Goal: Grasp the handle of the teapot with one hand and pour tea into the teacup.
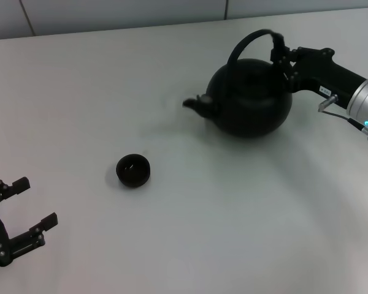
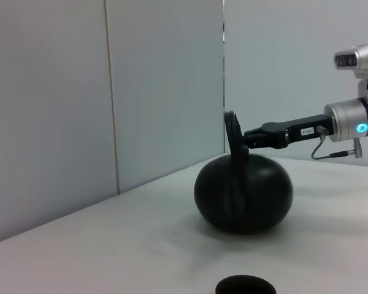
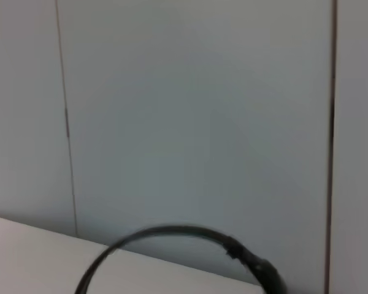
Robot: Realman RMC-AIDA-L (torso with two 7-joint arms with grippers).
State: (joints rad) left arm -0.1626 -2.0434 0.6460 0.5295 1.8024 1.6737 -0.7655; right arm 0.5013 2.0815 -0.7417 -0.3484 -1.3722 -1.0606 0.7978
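One teapot (image 1: pixel 250 98) sits on the far right part of the white table (image 1: pixel 190 239), a round matte-black pot with its short spout (image 1: pixel 196 105) pointing left toward the middle of the table. Its arched handle (image 1: pixel 248 44) rises over the top, and the right gripper (image 1: pixel 282 58) is clamped on the right end of that arch, where the hoop comes down toward the pot's shoulder. The right arm (image 1: pixel 349 86) reaches in from the right edge (a small blue light glows on its silver wrist). From the left wrist view the pot (image 2: pixel 244 191) looks to rest on the table, with the handle (image 2: pixel 234 136) seen nearly edge-on and the right gripper (image 2: pixel 248 136) meeting it from the side. The right wrist view shows only the curve of the handle (image 3: pixel 172 236) against the grey wall panels (image 3: pixel 190 110), none of that arm's own fingers.

Nearer and to the left of the pot, well apart from it, stands the teacup (image 1: pixel 133 169), a small dark bowl sitting upright; the spout points roughly its way but is not over it. Its rim (image 2: pixel 245 286) just shows at the edge of the left wrist view.

Far off at the near left corner, the left gripper (image 1: pixel 24 205) hangs idle, its two fingers spread wide and holding nothing.
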